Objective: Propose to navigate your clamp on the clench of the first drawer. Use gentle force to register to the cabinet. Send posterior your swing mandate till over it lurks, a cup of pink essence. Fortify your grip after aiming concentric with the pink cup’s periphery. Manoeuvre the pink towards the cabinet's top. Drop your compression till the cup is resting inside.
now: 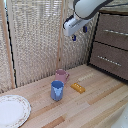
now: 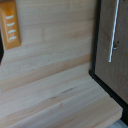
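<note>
In the exterior view the clamp (image 1: 79, 33) hangs high, jaws fully open and empty. The pink cup (image 1: 61, 75) sits well below, toward that view's left, on the pale wooden bench (image 1: 100, 95), just behind a blue cup (image 1: 57, 90).

The wrist view shows a silver clench (image 2: 114, 31) on the dark cabinet (image 2: 107, 50); no jaws visible.

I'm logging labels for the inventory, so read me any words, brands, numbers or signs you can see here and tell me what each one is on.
No text can be read in either view.
Blue cup: a pale mark on its side, too blurred to read.
Orange block: pale marks show in the wrist view, too blurred to tell if they are letters.
Pink cup, plate, cabinet: no writing visible.
</note>
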Robot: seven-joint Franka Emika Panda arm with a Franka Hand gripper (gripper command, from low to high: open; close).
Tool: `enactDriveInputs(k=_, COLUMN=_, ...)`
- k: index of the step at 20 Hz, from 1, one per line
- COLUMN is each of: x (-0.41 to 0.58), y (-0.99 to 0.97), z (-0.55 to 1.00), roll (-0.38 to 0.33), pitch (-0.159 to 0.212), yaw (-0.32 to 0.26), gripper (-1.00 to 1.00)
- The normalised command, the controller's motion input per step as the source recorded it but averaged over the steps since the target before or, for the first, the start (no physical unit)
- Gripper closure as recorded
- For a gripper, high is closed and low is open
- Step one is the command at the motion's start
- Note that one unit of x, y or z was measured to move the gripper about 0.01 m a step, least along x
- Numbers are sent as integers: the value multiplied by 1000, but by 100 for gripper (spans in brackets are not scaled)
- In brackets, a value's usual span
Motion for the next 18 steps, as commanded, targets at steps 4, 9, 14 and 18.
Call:
enactDriveInputs(k=4, x=-1, y=-269, z=0, roll=-375, pitch=-1, yaw=71, gripper=-100)
enactDriveInputs(k=9, x=-54, y=-301, z=-26, roll=-375, pitch=-3, yaw=81, gripper=-100)
enactDriveInputs(k=14, x=-81, y=-306, z=-37, roll=-375, pitch=-15, yaw=90, gripper=-100)
enactDriveInputs(k=18, x=-82, y=-301, z=-7, roll=-375, pitch=-33, yaw=98, gripper=-100)
